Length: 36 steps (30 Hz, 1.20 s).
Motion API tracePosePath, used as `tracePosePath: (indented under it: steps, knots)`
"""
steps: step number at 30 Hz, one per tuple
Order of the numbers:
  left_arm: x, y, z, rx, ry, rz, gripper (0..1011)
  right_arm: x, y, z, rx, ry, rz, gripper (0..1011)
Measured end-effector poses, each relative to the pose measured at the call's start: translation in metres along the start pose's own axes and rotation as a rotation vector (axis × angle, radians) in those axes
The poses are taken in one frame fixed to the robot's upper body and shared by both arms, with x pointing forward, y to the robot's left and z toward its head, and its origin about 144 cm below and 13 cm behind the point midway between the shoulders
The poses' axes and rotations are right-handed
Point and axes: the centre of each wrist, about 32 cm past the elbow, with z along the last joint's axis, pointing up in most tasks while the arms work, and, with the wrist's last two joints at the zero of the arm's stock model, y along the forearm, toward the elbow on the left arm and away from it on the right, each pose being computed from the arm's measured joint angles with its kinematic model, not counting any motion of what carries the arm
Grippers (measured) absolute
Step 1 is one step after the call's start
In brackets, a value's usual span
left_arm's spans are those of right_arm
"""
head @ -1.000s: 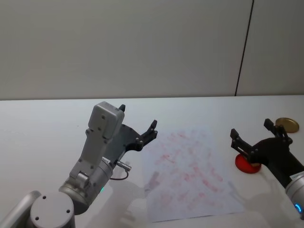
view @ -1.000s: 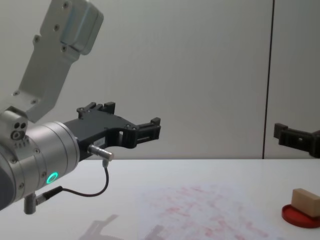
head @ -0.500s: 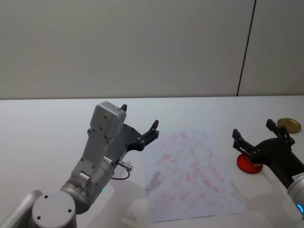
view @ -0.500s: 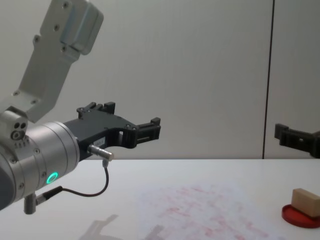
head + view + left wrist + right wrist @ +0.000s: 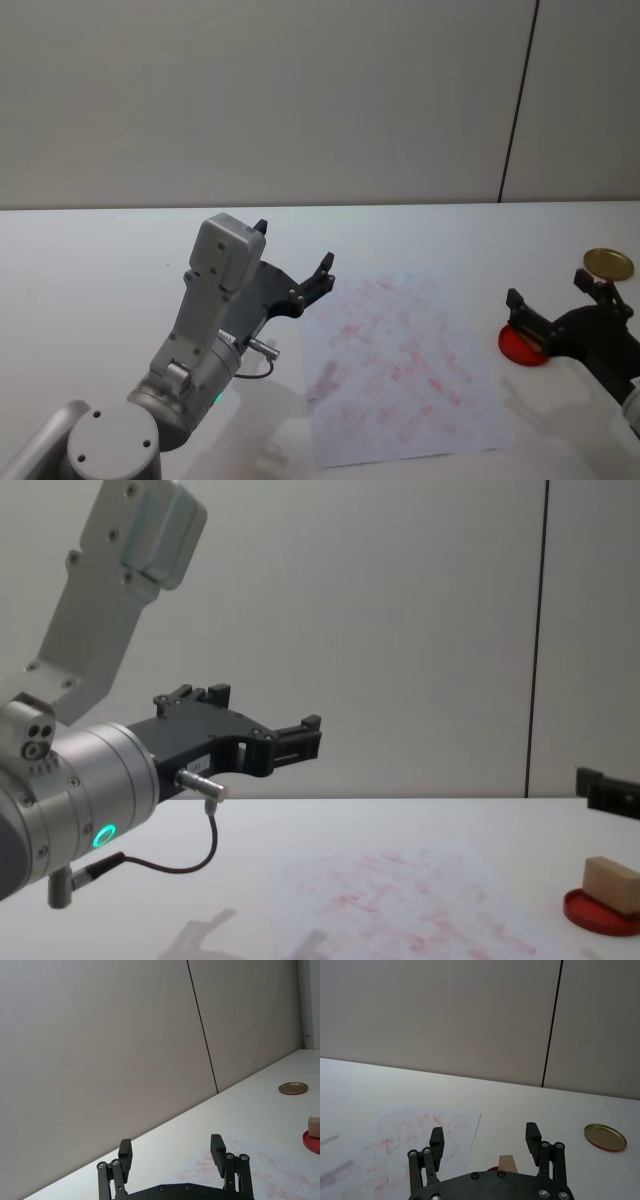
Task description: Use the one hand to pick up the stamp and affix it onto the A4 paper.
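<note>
The stamp [image 5: 612,883], a small tan wooden block, stands on the flat red ink pad [image 5: 600,912] at the table's right. My right gripper [image 5: 485,1135] hangs open above and just short of the stamp [image 5: 507,1164], holding nothing; in the head view the right gripper [image 5: 550,290] sits over the ink pad [image 5: 518,346]. The A4 paper [image 5: 400,365], white with faint red marks, lies flat in the middle of the table. My left gripper [image 5: 292,247] is open and raised in the air to the paper's left.
A round gold lid [image 5: 608,262] lies on the table beyond the ink pad at the far right. The white table [image 5: 90,260] ends at a grey wall behind. The left arm's silver body [image 5: 80,790] with a green light fills the near left.
My right gripper has shifted to the right and slightly back toward me, still open. The stamp, the paper and the left arm have not moved.
</note>
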Motion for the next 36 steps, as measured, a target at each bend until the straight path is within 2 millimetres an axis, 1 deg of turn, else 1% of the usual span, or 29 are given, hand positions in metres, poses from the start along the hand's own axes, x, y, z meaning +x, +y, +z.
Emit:
tracePosePath:
  steps: [13, 36]
  knots:
    - [0.000, 0.000, 0.000, 0.000, 0.000, 0.000, 993, 0.010, 0.006, -0.011, -0.065, 0.008, -0.015, 1001]
    - [0.000, 0.000, 0.000, 0.000, 0.000, 0.000, 993, 0.017, 0.032, -0.037, -0.168, 0.020, -0.042, 1001]
